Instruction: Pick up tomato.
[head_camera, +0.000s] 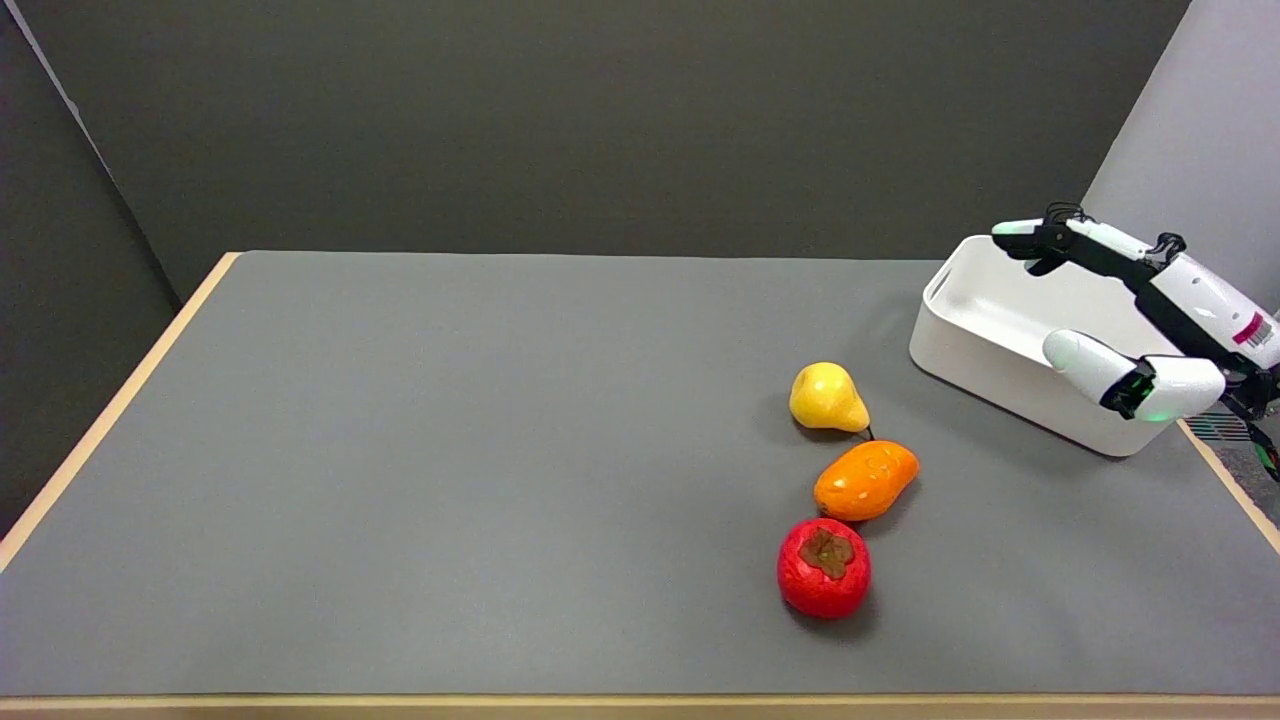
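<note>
The red tomato (823, 567), with a brown stem cap on top, lies on the grey table toward the front right. My right hand (1130, 310) hangs in the air over the white bin at the right edge, far to the upper right of the tomato. Its fingers are spread apart and it holds nothing.
An orange fruit (865, 480) touches the tomato's upper right side, and a yellow pear (826, 398) lies just behind that. A white plastic bin (985, 365) stands at the table's right side under my hand. The table's right edge (1235, 490) runs close by.
</note>
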